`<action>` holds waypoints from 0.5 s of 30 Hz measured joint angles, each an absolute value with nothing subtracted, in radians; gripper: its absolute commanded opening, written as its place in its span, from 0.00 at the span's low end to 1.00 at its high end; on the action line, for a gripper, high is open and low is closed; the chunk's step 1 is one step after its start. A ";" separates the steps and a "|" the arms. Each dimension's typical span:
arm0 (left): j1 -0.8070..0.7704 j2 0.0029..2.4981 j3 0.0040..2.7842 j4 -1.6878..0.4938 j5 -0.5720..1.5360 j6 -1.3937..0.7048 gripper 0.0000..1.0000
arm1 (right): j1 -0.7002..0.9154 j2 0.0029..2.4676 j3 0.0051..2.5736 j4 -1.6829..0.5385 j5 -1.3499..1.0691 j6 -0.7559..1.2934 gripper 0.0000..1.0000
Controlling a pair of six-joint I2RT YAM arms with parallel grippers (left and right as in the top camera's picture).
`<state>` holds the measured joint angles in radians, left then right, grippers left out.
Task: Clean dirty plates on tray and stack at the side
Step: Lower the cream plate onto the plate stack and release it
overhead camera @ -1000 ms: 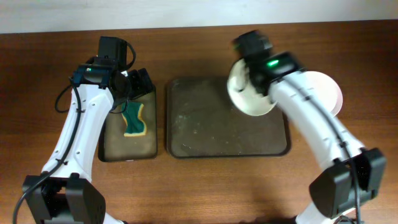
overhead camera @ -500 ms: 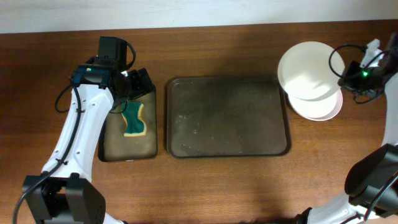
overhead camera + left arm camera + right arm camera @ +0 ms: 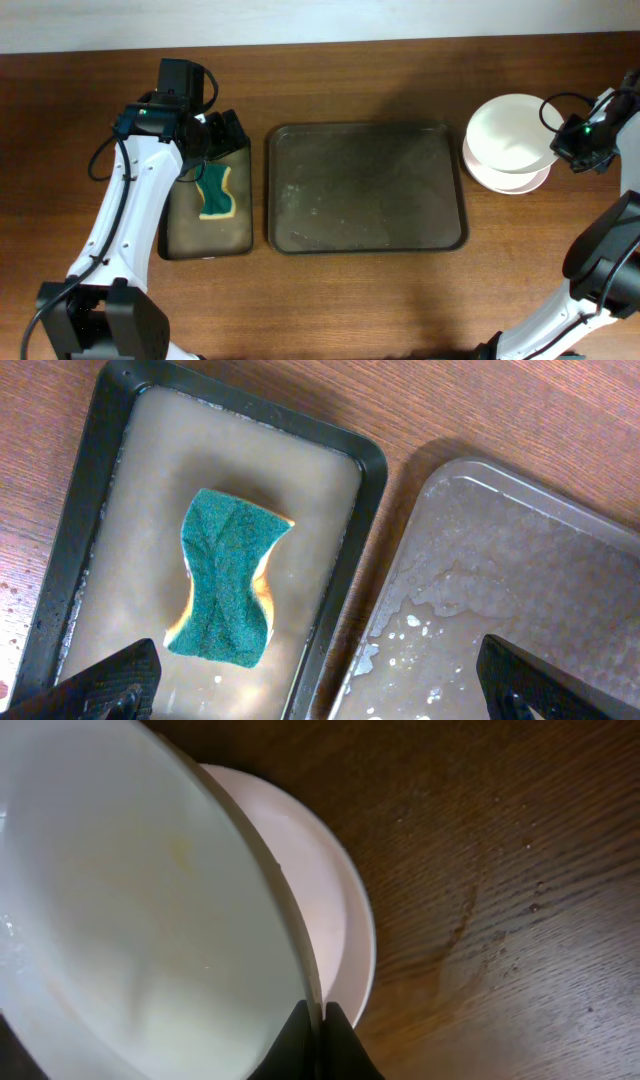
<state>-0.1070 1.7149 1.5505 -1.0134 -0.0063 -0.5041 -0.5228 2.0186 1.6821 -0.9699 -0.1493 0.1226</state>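
The large dark brown tray (image 3: 365,188) lies mid-table, wet and without plates; its corner shows in the left wrist view (image 3: 520,570). My right gripper (image 3: 566,137) is shut on the rim of a white plate (image 3: 508,133), holding it tilted just over the stack of white plates (image 3: 510,180) at the right of the tray. In the right wrist view the fingers (image 3: 315,1020) pinch the held plate (image 3: 130,910) above the lower plate (image 3: 325,910). My left gripper (image 3: 215,135) is open and empty above the small black tray (image 3: 180,240), its fingers (image 3: 320,678) spread wide.
A green and yellow sponge (image 3: 216,192) lies in soapy water in the small black tray, seen also in the left wrist view (image 3: 230,585). Bare wooden table (image 3: 360,300) surrounds both trays.
My right arm swung the white plate from above the tray's right part over to the stack at the right and lowered it toward it. The left arm has not moved.
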 measured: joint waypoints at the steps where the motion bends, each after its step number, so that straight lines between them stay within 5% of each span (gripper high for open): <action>1: -0.107 1.715 1.551 -1.013 -0.006 -0.504 1.00 | -0.523 2.022 1.682 -0.967 -0.145 0.124 0.28; 7: -0.107 1.715 1.551 -1.013 -0.006 -0.504 0.99 | -0.523 2.035 1.682 -0.970 -0.127 0.126 0.68; 15: -0.107 1.715 1.551 -1.013 -0.006 -0.504 0.99 | -0.523 2.024 1.682 -1.077 -0.163 0.130 0.72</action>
<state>-0.1070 1.7149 1.5505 -1.0130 -0.0063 -0.5041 -0.5228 2.0239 1.6821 -1.0771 -0.1627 0.1303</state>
